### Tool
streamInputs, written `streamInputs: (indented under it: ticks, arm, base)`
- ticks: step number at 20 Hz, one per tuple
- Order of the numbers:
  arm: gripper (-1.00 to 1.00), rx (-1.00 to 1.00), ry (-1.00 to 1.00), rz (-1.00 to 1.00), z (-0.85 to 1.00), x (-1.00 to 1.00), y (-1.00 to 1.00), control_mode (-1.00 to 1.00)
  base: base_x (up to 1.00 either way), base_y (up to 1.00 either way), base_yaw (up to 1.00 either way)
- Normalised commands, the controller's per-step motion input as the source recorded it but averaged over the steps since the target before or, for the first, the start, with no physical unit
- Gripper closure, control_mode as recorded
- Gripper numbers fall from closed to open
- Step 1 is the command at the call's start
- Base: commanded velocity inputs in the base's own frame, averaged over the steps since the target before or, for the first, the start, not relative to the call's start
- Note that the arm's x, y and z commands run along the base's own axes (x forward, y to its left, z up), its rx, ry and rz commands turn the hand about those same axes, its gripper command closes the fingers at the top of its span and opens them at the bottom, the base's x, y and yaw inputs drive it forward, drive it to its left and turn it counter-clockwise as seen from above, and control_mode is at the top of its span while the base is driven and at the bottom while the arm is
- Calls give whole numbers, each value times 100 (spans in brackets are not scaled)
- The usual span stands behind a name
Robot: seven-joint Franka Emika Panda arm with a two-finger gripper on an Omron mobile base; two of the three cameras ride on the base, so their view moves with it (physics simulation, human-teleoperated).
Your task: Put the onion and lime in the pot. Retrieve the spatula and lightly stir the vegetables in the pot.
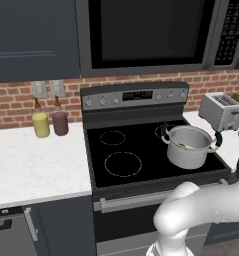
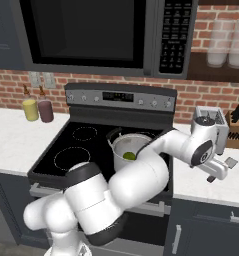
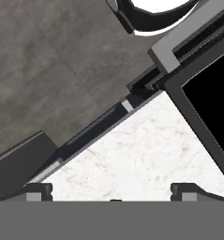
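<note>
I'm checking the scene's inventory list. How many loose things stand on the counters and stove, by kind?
Bottles: 2, yellow bottle and maroon bottle
Pots: 1, pot
Limes: 1, lime, inside the pot
Toasters: 1, toaster
Knife blocks: 1, knife block
Total: 6

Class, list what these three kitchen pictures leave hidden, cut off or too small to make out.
- Purple onion: none seen; right base view, the shiny steel pot's wall and the white arm cover part of its inside; the green lime shows.
- Lime in left base view: a green sliver behind the pot rim.
- Light brown knife block: cut by the right edge.
</note>
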Motion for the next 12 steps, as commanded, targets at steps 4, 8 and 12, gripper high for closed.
streamInputs:
  ticks: [4,8,12]
  arm:
    - [-100,3,0,0,-38,34,-17,-100]
    - [-100,0,0,0,-41,17,-1,-100]
    - [-100,0,-2,0,-31,14,0,-100]
  base:
    - [0,0,0]
    - [0,0,0]
    - [0,0,0]
